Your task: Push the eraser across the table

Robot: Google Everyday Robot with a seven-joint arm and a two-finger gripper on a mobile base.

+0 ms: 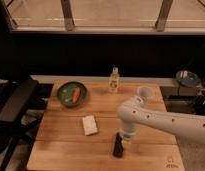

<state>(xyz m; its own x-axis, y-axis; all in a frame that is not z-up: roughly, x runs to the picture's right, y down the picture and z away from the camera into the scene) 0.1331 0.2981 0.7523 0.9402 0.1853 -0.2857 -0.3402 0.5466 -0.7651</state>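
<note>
The eraser (117, 145) is a small flat black block lying near the front edge of the light-brown wooden table (61, 150), right of centre. My white arm reaches in from the right. The gripper (126, 137) points down just right of the eraser's upper end, against it or very close. A white block (89, 125) lies to the left of the eraser, apart from it.
A green bowl (72, 94) holding an orange item sits at the back left. A clear bottle (114, 80) stands at the back middle, a pale cup (144, 93) at the back right. A black chair (13, 107) stands left of the table. A dark logo (170, 162) marks the front right corner.
</note>
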